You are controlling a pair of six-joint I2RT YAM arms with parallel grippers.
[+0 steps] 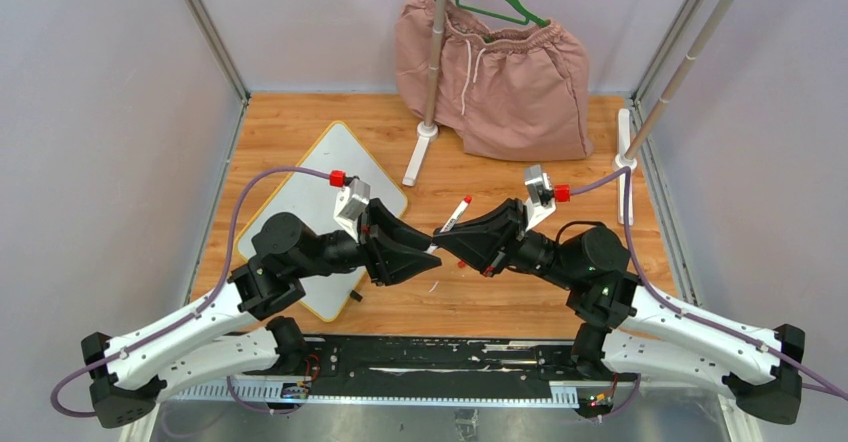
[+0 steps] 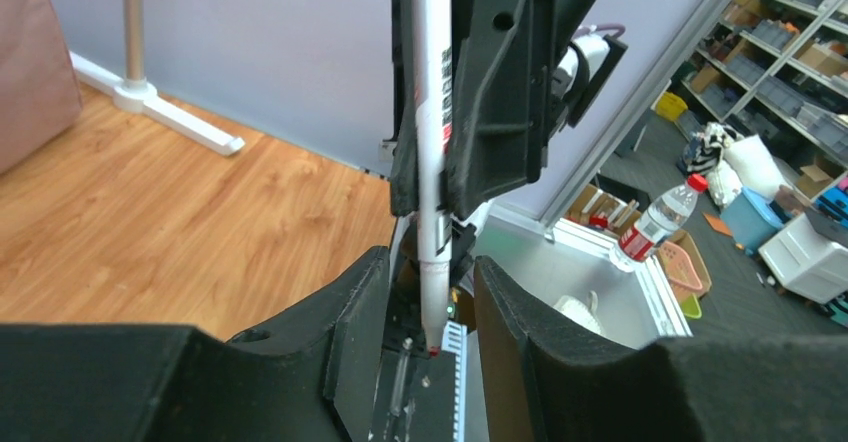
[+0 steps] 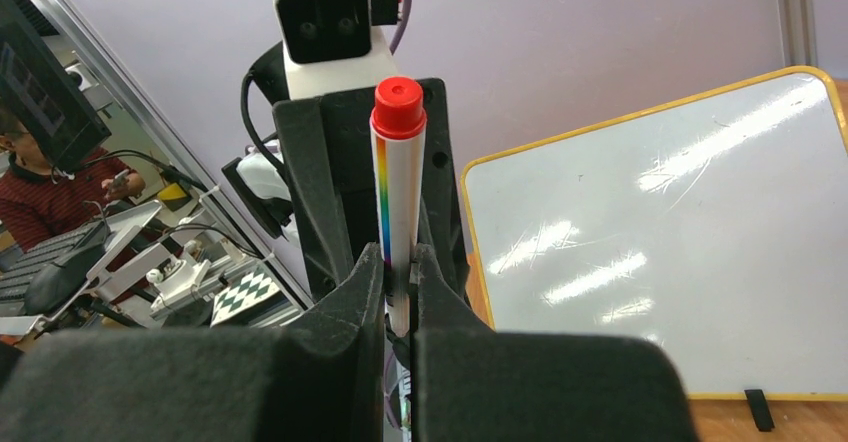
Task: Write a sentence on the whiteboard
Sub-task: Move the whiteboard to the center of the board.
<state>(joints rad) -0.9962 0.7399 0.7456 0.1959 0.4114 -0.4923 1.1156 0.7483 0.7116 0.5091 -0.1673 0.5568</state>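
Angling inward, left fingers (image 1: pixel 398 254) meet right fingers (image 1: pixel 478 238) pinching the marker (image 1: pixel 457 213).

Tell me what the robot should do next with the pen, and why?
Probably shut the left jaws on the pen. They stand either side of its lower end without touching it, while the right jaws clamp it further along. The whiteboard is blank, so getting a writing grip likely comes first.

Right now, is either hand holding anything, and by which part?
The right hand pinches the marker by its barrel; the left hand flanks its other end, grip unclear.
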